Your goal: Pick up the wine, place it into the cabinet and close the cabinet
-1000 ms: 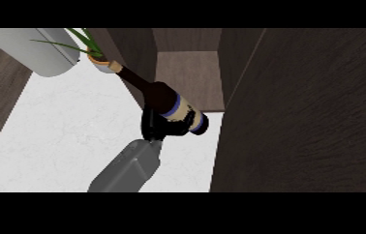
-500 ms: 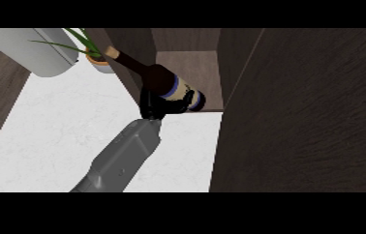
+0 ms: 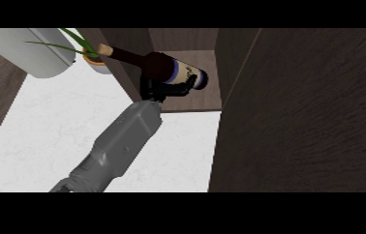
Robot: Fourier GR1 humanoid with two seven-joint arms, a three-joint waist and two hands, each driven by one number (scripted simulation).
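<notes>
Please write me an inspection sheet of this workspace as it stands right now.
Surface: white counter, bare where it shows.
Job's things: wine bottle tilted, neck pointing up-left, base at the mouth of the open cabinet; cabinet door open, filling the view's right.
Clutter: potted plant with green leaves beside the cabinet's left wall; pale grey appliance at the upper left.
Hands: one hand curled round the bottle; which hand it is cannot be told. No other hand in view.
Cables: nothing seen.
Surroundings: dark wood strip at the left edge.
</notes>
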